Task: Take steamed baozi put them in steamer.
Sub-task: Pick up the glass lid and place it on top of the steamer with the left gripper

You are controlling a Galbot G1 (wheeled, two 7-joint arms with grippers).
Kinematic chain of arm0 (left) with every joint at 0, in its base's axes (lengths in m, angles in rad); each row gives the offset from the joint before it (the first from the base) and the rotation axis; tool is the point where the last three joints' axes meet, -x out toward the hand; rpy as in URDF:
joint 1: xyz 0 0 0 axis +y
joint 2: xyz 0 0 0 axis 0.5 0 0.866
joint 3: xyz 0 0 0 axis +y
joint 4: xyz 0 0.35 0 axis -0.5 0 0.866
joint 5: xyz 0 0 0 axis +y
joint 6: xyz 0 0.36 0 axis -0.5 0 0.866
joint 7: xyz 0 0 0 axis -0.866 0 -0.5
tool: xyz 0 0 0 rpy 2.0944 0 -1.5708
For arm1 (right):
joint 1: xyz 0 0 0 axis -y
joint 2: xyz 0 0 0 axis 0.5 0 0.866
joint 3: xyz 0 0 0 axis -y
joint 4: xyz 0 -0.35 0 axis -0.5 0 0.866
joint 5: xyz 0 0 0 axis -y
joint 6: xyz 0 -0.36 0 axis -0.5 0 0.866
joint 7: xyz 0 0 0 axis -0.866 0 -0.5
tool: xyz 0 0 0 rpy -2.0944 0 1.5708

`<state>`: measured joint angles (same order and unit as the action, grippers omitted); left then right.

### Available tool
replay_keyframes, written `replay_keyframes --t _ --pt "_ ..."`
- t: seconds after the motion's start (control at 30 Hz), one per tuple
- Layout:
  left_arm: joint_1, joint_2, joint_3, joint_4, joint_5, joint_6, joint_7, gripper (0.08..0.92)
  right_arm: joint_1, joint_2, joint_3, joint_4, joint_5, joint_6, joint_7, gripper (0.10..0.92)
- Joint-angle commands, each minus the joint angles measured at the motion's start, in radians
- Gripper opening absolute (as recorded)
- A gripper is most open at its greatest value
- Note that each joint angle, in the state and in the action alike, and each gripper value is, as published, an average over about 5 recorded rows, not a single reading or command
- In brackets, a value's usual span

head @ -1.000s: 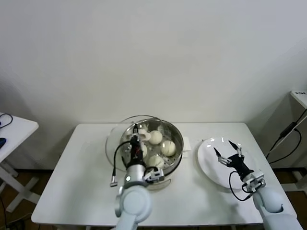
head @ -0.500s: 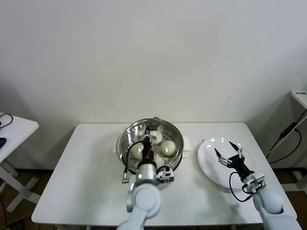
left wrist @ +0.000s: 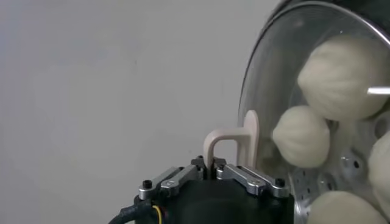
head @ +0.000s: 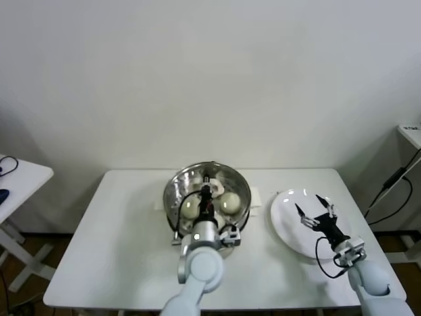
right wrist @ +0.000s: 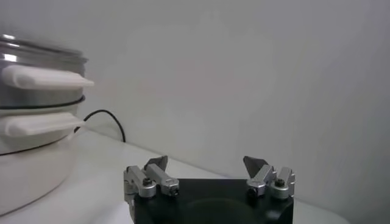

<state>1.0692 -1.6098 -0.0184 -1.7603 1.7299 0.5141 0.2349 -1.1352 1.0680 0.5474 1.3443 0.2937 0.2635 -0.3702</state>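
Standing on the white surface (head: 118, 250), near its middle: steamer (head: 238, 186), shiny steel bowl on a white base with side handles. Inside, resting on the perforated tray: steamed baozi (head: 229, 201), cream-white, pleated tops. Two seen clearly from the head view, a second one (head: 189, 209) to the robot's left of the first; others hidden behind the arm. Four visible through the glass in the left wrist view, one of them (left wrist: 301, 136) close to the handle.

Positioned over the steamer: left hand (head: 207, 196), clenched on the white handle (left wrist: 232, 141) of the round glass lid (left wrist: 274, 73). Lid held directly above the steamer's opening, rim roughly matching the bowl's rim; cannot tell whether seated or just above. Fingers (left wrist: 178, 177) pinched together at the base of the handle arch.

Hovering above the flat white plate (head: 284, 224), to the robot's right of the steamer: right hand (head: 316, 211), released, jaws spread wide with nothing between them. Same hand (right wrist: 208, 171) in the right wrist view, fingertips well apart, with the steamer (right wrist: 36, 103) off to one side and a black cable (right wrist: 103, 119) lying on the surface beside its base.

Noted at the head view's left edge: a second white table (head: 20, 178), apart from the work.
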Motion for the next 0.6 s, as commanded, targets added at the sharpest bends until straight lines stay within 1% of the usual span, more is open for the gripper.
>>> replay_keyframes --t 0.03,0.6 --pt "-0.01 -0.048 0.009 0.013 -0.002 -0.003 0.009 0.152 0.002 0.004 0.004 -0.005 -0.002 0.0 -0.005 0.823" --pt "-0.016 -0.048 0.019 0.014 -0.017 -0.004 0.016 0.152 0.002 0.009 0.008 -0.008 -0.008 0.002 -0.011 0.823"
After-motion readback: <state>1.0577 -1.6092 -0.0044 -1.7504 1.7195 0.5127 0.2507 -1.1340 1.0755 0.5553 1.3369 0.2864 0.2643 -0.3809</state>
